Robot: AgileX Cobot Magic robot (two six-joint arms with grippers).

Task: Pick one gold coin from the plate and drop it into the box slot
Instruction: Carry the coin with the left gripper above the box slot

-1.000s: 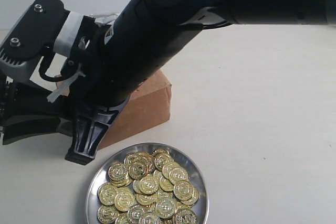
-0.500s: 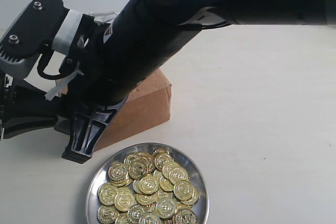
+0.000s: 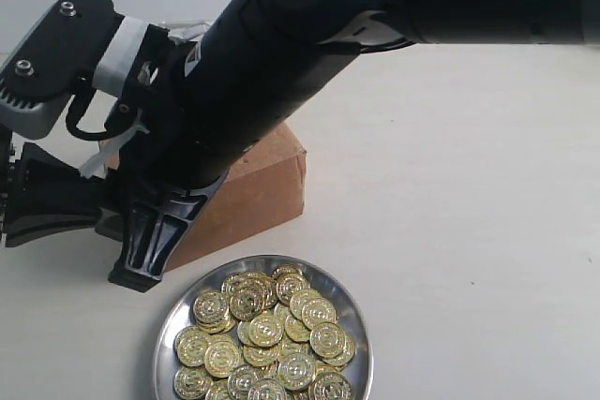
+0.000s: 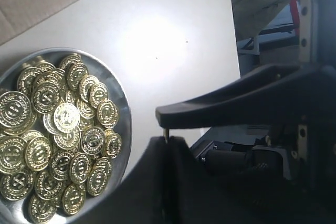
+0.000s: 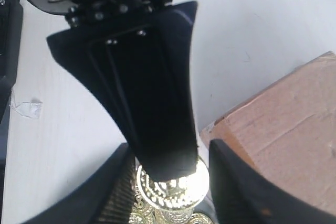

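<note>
The black right arm crosses the upper middle and hides most of the box. The box slot is hidden. The table is pale. The plate of gold coins sits at the bottom middle, just right of the right gripper. One coin shines at its fingertip, but I cannot tell if it holds it. The left gripper, at the left edge, has hidden tips, so I cannot tell there either.

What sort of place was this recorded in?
Probably a robot lab bench: plain white table, cardboard box, metal plate of gold coins, and equipment frames beyond the table edge.
</note>
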